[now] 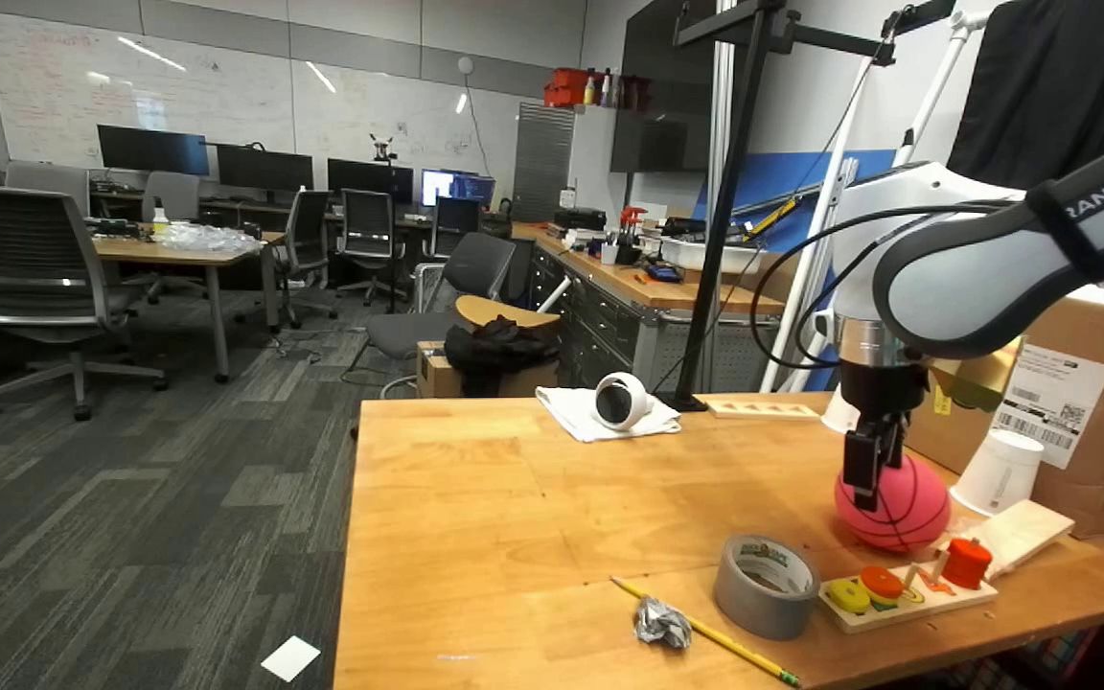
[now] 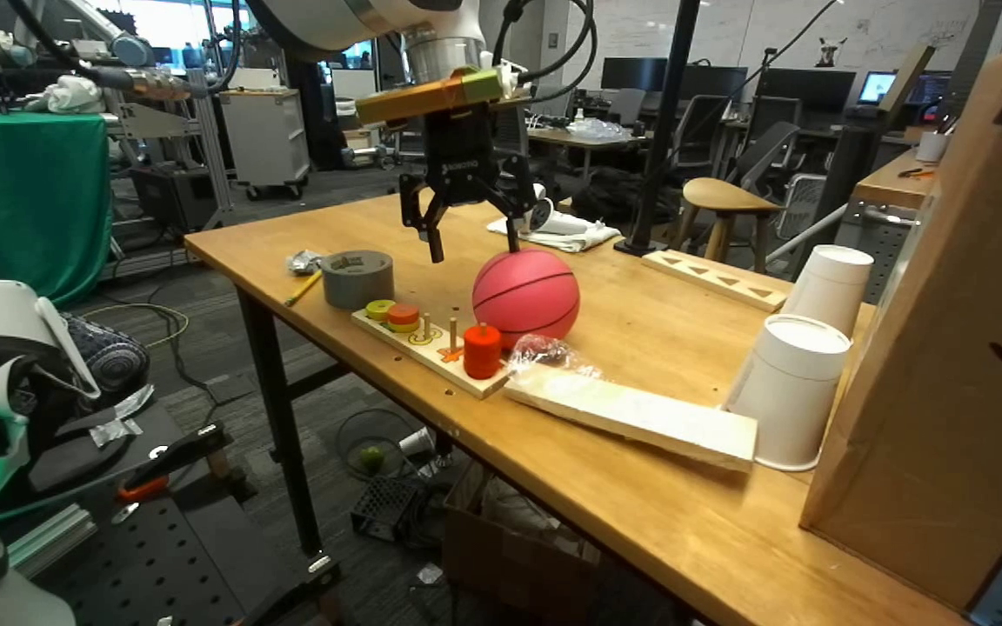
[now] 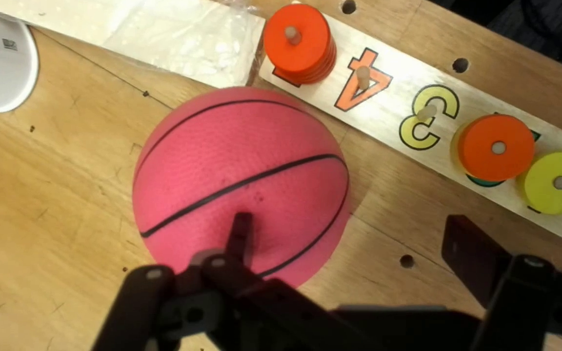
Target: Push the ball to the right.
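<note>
"Ball (image 2: 525, 300), where does it sit in an exterior view?"

"On the table (image 2: 666, 348), behind the peg board (image 2: 427, 357) from there, with plastic wrap (image 2: 557, 355) and a wooden plank (image 2: 631, 413) near it. The gripper (image 2: 475, 253) hangs above, its 2 fingers (image 2: 437, 245) spread wide. The tip of 1 meets the ball's upper outline; whether it touches, I can't tell."

"And off by the cardboard box (image 2: 945, 374)?"

"2 upturned paper cups (image 2: 786, 391)."

"What else shows in an exterior view?"

"The gripper hides part of the ball. A grey tape roll (image 1: 766, 604) stands just beside the peg board. Near that lies a yellow pencil (image 1: 734, 647), partly covered by crumpled foil (image 1: 662, 623). Farther back, a white round device (image 1: 622, 401) rests on a white cloth (image 1: 566, 412)."

"And the wrist view?"

"The ball is left of centre, 1 finger over it, the other over the table to the right. The peg board slants past it, bearing a stack of red discs (image 3: 305, 48), the numeral 4 (image 3: 347, 100), the numeral 3 (image 3: 410, 130), an orange disc (image 3: 486, 161) and, at its end, a yellow disc (image 3: 554, 200)."
</note>
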`<state>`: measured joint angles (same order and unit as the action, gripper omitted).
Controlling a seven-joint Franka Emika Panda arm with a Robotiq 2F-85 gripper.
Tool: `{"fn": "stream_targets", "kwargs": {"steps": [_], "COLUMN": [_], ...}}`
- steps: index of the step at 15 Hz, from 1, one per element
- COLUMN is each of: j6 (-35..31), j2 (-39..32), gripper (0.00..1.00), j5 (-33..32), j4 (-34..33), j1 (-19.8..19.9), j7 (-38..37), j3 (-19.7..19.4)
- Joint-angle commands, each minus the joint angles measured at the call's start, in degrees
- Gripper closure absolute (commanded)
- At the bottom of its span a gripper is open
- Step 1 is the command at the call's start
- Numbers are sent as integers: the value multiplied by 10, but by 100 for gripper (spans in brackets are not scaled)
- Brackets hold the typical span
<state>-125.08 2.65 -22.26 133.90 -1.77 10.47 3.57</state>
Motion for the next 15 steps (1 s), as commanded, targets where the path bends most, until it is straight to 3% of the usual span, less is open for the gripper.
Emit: {"fn": "stream_targets", "kwargs": {"steps": [1,4,9,15], "j6": [9,9,5,-3], "j2": [-45,-89,-149,-111], "gripper": [0,0,0,0], "j5": [-16,-68,-273,-487], "j4": [-34,-60,-128,-117], "j1": [1,-2,-12,-15], "j7": [12,14,-17,-56], "j3": [-7,-8,-16,-14]}}
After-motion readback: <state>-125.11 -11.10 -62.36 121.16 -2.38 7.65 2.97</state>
